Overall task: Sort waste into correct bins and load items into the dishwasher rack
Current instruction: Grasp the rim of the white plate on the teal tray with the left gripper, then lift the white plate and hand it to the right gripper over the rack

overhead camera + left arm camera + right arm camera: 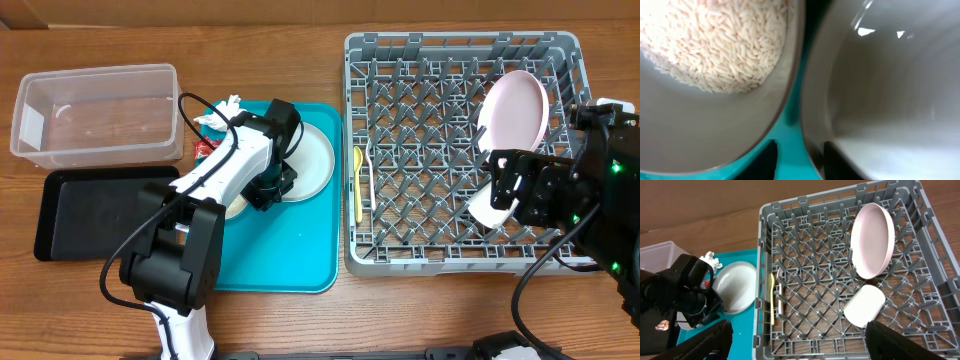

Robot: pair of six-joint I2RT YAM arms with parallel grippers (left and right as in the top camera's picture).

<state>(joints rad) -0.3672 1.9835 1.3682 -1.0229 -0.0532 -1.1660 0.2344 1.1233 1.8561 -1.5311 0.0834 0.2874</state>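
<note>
Left gripper is down on the teal tray with its jaws drawn narrow. The two dark fingers stand either side of the rim of the grey plate. A strip of teal shows between one finger and that rim, so I cannot tell whether the plate is pinched. Just beside it, on the other side of that finger, sits the small grey bowl with a heap of white rice inside. The bowl and plate rims lie very close together.

Beyond the arm, at the tray's far left corner, lie the crumpled napkin and the red wrapper, near the clear tub. The black tray lies in front of the tub, left of the teal one.

Right gripper hangs spread wide above the dishwasher rack and holds nothing. The white cup lies on its side among the pegs, far below it. The pink plate stands tilted on edge just beyond the cup. The yellow utensil lies inside the rack along its left wall — well apart from this gripper.
</note>
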